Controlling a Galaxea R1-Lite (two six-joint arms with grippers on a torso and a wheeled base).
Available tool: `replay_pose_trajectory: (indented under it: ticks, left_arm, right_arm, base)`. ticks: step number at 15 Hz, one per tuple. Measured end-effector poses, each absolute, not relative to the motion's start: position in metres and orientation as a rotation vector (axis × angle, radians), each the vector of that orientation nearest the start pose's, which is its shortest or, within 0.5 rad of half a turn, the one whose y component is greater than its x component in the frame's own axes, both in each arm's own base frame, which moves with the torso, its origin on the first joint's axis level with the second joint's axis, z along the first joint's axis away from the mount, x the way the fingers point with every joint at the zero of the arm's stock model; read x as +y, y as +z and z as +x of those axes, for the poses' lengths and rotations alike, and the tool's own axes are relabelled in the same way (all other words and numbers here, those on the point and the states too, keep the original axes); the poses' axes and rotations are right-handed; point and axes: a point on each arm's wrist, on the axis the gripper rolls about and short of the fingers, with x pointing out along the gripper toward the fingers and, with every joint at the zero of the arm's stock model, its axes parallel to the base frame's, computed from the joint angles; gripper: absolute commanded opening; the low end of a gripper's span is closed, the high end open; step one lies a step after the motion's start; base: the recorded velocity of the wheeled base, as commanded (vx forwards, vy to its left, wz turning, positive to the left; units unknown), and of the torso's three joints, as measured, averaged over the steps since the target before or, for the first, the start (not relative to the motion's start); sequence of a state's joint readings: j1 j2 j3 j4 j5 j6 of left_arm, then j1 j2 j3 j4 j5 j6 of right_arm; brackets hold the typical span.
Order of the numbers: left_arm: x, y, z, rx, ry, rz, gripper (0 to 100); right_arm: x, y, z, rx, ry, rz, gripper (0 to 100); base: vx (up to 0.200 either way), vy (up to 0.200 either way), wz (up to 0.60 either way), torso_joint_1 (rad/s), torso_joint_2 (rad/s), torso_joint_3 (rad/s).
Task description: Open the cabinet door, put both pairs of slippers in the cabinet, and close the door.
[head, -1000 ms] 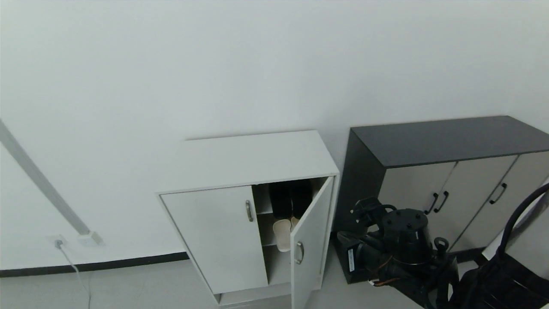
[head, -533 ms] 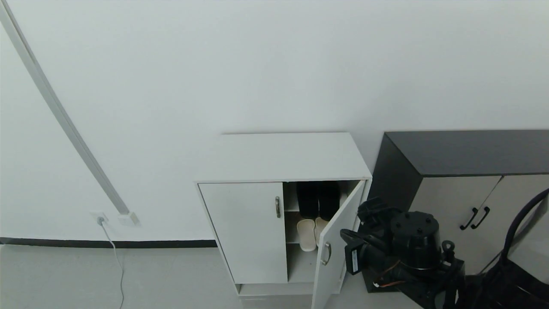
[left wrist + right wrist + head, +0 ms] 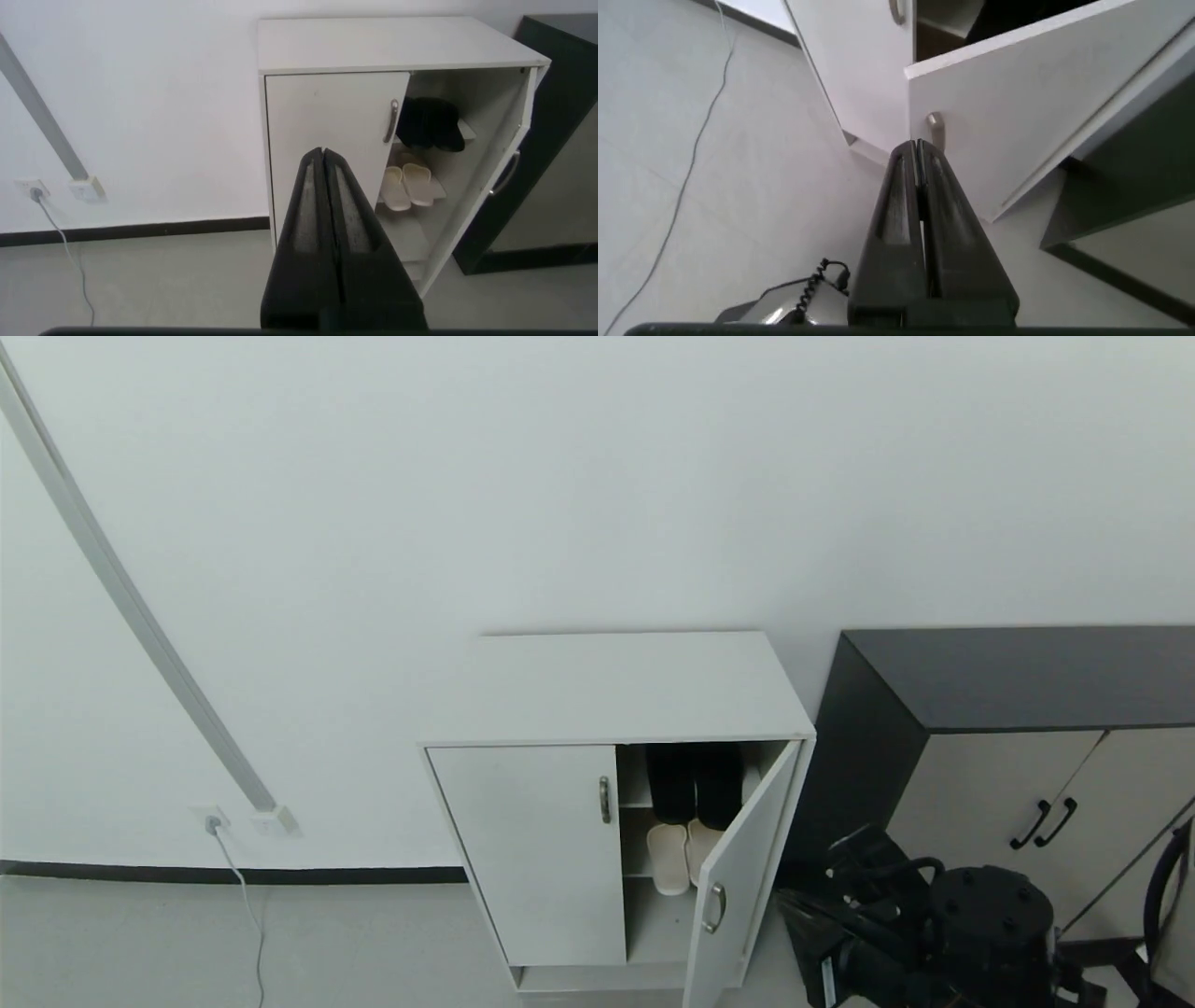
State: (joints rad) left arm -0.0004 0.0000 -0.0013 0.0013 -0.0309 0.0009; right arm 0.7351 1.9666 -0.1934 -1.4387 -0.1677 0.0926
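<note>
Over on the left, a grey cable (image 3: 245, 915) drops from a white wall socket (image 3: 213, 821) to the floor (image 3: 373, 943). The left pincer (image 3: 322, 157) hangs well back from the furniture, its two fingers pressed flat together with nothing between them.

Next along is the low white two-door cabinet (image 3: 616, 686). Its left-hand door (image 3: 527, 854) is shut. In the open half, a pair of black slippers (image 3: 695, 784) sits on the upper shelf (image 3: 636, 805), with a pair of cream slippers (image 3: 667, 859) on the middle shelf (image 3: 638, 875). The right-hand door (image 3: 742, 859) stands swung out.

The right pincer (image 3: 918, 149), likewise closed tight and empty, points at that door's curved metal handle (image 3: 717, 907); I cannot tell whether it touches. Beyond stands a dark cabinet (image 3: 1008, 672) with grey doors.

To my eye both pairs are stowed and only the closing is left. The right arm should press the open door's outer face round until it sits flush.
</note>
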Motion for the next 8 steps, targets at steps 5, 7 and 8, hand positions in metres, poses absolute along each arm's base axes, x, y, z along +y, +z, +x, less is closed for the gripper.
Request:
replay_pose_trajectory:
  ticks: [5, 7, 8]
  left_arm:
    - [-0.001, 0.075, -0.023, 0.002, -0.031, 0.0, 0]
    - [-0.001, 0.075, -0.023, 0.002, -0.031, 0.0, 0]
    - [-0.001, 0.075, -0.023, 0.002, -0.031, 0.0, 0]
  right_arm:
    - [0.157, 0.034, 0.179, 0.393, 0.554, -0.082, 0]
    - [0.168, 0.025, 0.192, 0.391, 0.549, -0.075, 0]
    - [0.173, 0.02, 0.201, 0.385, 0.543, -0.07, 0]
  base:
    - [0.0, 0.0, 0.0, 0.0, 0.0, 0.0]
    - [0.0, 0.0, 0.0, 0.0, 0.0, 0.0]
    - [0.0, 0.0, 0.0, 0.0, 0.0, 0.0]
